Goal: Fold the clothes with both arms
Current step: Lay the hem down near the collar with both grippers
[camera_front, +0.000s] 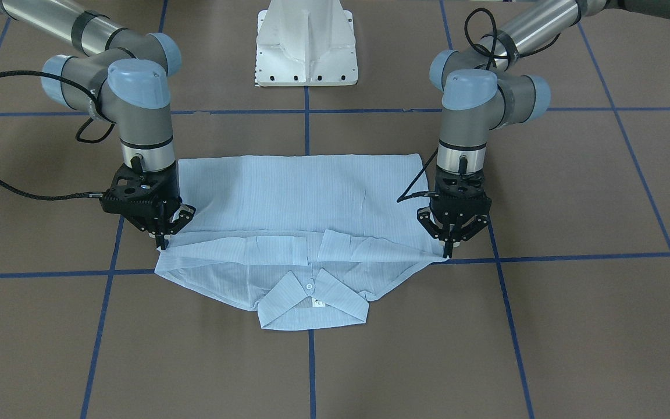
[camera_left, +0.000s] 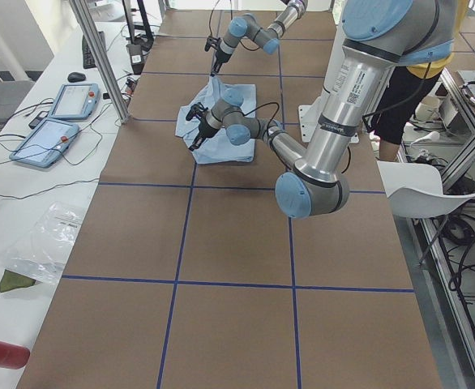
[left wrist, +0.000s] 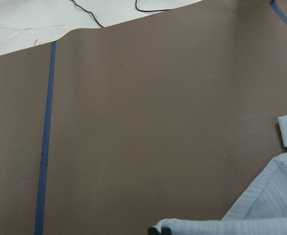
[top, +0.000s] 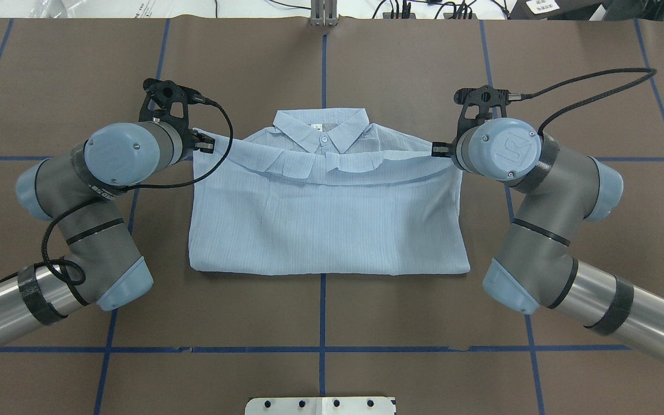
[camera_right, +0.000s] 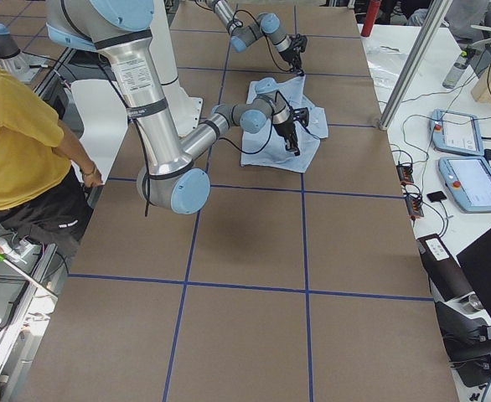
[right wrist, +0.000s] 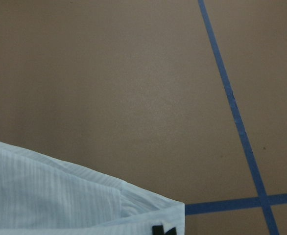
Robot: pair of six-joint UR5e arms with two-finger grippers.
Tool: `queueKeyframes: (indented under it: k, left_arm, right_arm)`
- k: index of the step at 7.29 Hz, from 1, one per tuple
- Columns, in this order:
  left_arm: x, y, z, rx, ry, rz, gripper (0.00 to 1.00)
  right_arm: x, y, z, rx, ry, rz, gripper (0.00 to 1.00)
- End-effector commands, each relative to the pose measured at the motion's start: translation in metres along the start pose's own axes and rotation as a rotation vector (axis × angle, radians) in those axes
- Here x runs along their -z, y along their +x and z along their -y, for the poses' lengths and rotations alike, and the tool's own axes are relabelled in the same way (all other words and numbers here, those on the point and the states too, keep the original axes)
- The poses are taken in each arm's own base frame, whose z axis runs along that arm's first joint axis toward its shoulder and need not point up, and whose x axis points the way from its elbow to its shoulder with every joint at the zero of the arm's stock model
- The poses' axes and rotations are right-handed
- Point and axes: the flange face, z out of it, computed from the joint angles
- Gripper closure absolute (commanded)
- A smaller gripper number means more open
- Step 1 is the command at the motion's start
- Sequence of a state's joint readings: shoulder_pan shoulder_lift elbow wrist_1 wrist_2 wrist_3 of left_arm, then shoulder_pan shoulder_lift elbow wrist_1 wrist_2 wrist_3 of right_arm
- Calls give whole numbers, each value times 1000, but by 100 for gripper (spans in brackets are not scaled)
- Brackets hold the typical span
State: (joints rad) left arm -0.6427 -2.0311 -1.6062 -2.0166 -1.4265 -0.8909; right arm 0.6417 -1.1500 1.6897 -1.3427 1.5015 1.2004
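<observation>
Both are clenching the shirt (camera_front: 306,192): left end effector (camera_front: 449,245) and right end effector (camera_front: 164,240) are gripping opposite ends of its crosswise fold.

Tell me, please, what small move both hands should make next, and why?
Probably open both and release: the left hand and right hand pinch the shirt's folded-over edge at its two ends, and that fold lies flat short of the collar.
</observation>
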Motion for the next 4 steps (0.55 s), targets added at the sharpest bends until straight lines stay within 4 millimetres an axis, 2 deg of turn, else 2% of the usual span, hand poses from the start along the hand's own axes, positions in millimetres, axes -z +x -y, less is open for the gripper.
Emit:
queueKeyframes:
  k: [1,4]
  left_arm:
    - [0,0,0,-1,-1,-1,100]
    - [-3,-1,-2,-2,-6,2,100]
  right_arm:
    - [-17,4,2,-6,13,23,100]
    - [-16,6,8,-13,19,22,100]
